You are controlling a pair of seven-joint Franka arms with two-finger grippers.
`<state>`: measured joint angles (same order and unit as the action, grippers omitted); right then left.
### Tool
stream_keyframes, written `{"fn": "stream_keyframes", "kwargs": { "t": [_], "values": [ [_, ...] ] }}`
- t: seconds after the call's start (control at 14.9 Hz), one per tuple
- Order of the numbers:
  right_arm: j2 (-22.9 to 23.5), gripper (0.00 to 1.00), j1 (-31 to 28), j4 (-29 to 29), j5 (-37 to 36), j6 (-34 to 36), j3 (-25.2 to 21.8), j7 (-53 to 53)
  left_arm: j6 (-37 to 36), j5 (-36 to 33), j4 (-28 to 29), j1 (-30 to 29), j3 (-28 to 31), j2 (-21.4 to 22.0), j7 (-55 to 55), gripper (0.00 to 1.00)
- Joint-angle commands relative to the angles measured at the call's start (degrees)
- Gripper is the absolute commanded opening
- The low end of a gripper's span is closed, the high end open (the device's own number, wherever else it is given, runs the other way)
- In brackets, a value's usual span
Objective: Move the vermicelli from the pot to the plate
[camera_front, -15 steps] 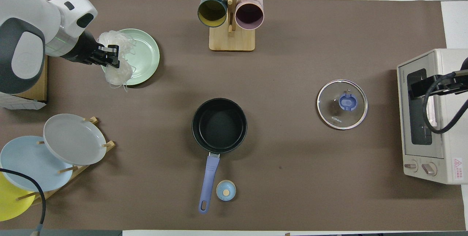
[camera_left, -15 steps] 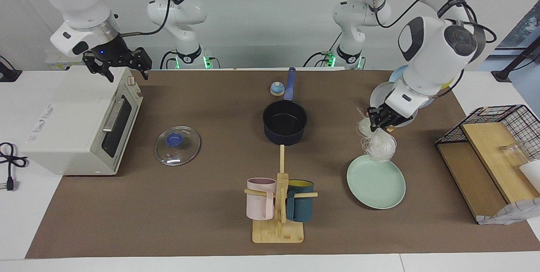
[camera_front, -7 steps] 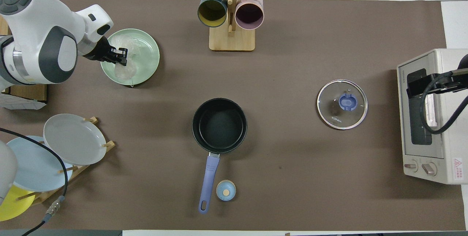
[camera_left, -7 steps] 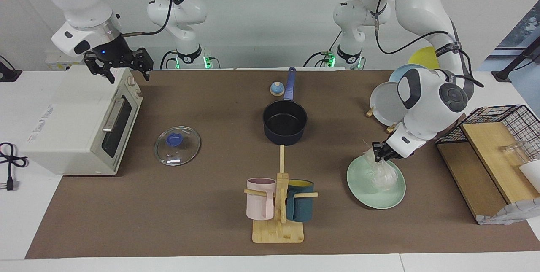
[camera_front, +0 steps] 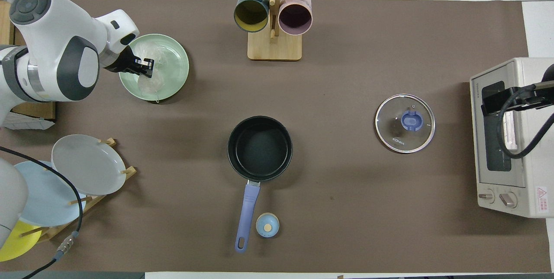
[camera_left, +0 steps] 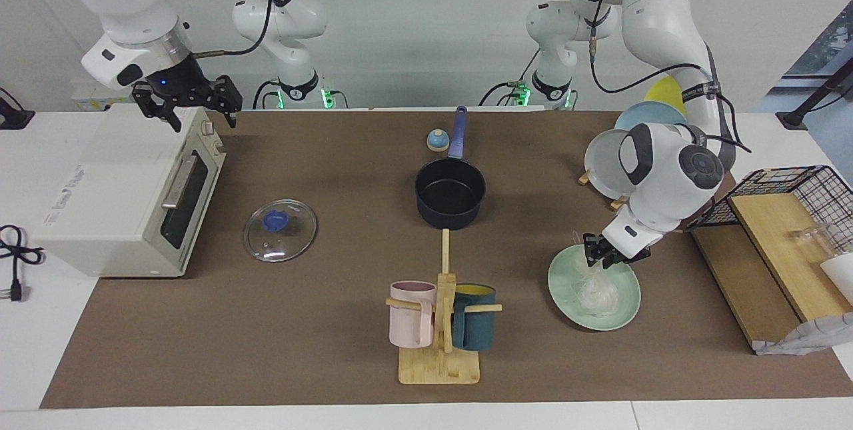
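The vermicelli [camera_left: 596, 291] lies as a whitish clump on the mint-green plate [camera_left: 573, 309], with a few strands still rising to my left gripper [camera_left: 600, 260]. The left gripper is low over the plate's middle and is opening to let those strands go. In the overhead view the gripper [camera_front: 147, 65] covers part of the vermicelli [camera_front: 151, 85] on the plate [camera_front: 176, 60]. The navy pot [camera_left: 450, 193] stands empty mid-table, handle toward the robots. My right gripper [camera_left: 186, 113] waits, open and empty, above the toaster oven.
A mug rack [camera_left: 440, 350] with a pink and a teal mug stands beside the plate. A glass lid [camera_left: 280, 230] and a toaster oven [camera_left: 126, 197] are toward the right arm's end. A plate rack [camera_left: 610, 163] and a wire basket [camera_left: 793, 190] are near the left arm.
The left gripper came down from above the plate's edge and lowered the hanging vermicelli onto the plate. The right arm has not moved.
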<state>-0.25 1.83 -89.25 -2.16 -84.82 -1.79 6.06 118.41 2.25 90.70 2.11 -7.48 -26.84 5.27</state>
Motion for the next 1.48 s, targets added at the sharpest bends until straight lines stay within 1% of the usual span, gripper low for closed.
{"fn": "stream_keyframes", "kwargs": {
  "t": [0.0,0.13,0.27,0.4,0.8,1.01,1.14,1.27,1.41],
  "values": [
    [-0.54,1.00,-0.77,-0.31,1.10,-0.25,0.39,-0.79,-0.37,-1.28,-0.09,0.09,0.10,2.31,0.09,1.00],
    [-0.63,1.00,-0.69,-0.31,1.10,-0.17,0.47,-0.79,-2.99,-1.20,-0.17,-0.09,0.10,5.64,-1.13,1.00],
    [-0.63,1.00,-0.69,-0.31,1.10,-0.08,0.47,-0.79,-6.68,-1.28,-0.35,-0.09,0.10,8.80,-5.60,1.00],
    [-0.63,1.00,-0.77,-0.31,1.10,-0.08,0.39,-0.79,-9.76,-1.28,-0.35,0.09,0.10,11.79,-7.81,1.00],
    [-0.81,1.00,-0.86,-0.40,1.10,0.89,0.39,-0.70,-22.67,-1.81,0.17,-0.09,0.01,22.16,-8.17,1.00],
    [-0.81,1.00,-1.04,-0.40,1.10,0.19,0.47,-0.79,-28.48,-3.30,0.61,-0.09,-0.07,25.77,-8.08,1.00],
    [-0.81,1.00,-0.95,-0.40,1.10,0.19,0.47,-0.79,-30.51,-3.30,1.84,-0.17,-0.08,28.32,-8.08,1.00],
    [-0.81,1.00,-0.95,-0.31,1.10,0.19,0.47,-0.79,-32.78,-3.30,2.20,-0.18,0.01,29.47,-8.43,1.00],
    [-0.81,1.00,-0.86,-0.31,1.10,0.19,0.47,-0.79,-34.47,-3.22,2.46,-0.26,0.01,29.74,-8.96,1.00]
  ]
}}
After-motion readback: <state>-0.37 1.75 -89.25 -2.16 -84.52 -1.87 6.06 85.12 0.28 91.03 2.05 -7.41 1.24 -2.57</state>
